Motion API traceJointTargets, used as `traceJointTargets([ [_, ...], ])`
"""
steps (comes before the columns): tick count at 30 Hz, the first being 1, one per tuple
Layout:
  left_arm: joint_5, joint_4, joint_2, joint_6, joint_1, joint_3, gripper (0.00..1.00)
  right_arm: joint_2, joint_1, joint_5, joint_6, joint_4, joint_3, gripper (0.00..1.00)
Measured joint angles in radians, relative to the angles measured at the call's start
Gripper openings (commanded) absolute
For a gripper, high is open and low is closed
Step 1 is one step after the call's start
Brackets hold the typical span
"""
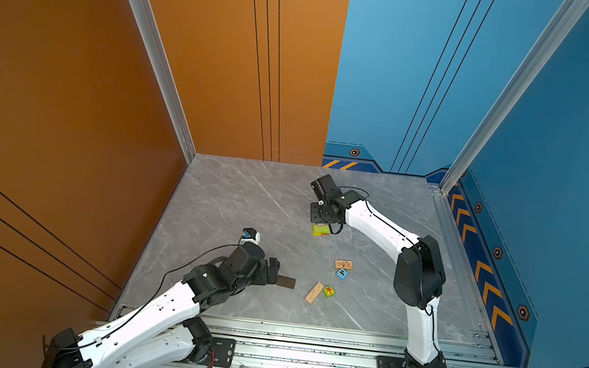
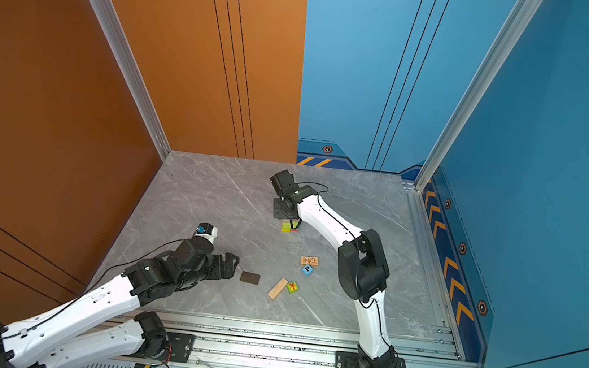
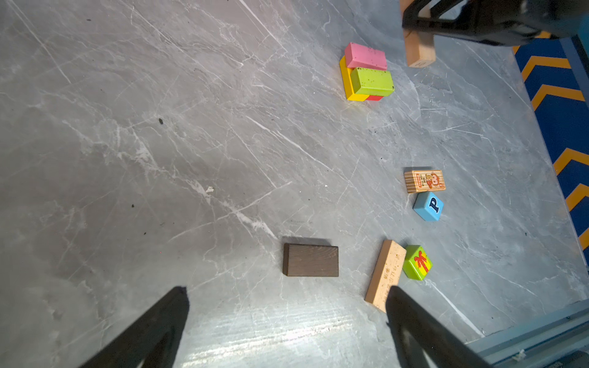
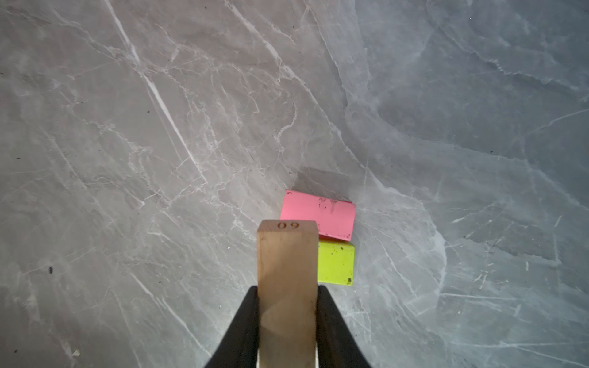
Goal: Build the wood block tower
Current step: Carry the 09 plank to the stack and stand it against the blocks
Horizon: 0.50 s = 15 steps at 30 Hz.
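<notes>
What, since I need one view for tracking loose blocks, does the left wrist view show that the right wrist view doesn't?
Only left wrist: the dark brown block, blue P cube, green cube, monkey block, lying tan block, and the yellow block underneath. Only right wrist: legible digits on the held tan block. Both: pink block, lime block, and the right pincer shut on the held tan block.

The left arm stretches low and forward, its left gripper empty, jaws spread wide. The right arm reaches far out, wrist apparently pointing downward, and the right gripper is clamped on a tan block.
</notes>
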Motion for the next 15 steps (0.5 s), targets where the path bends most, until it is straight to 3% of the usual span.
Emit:
traceJointTargets([
  [15,0.046,0.023,0.012,0.019,0.055,0.003,0.98,0.093,-0.010,-0.003,0.004,-0.030,0.037,0.30],
])
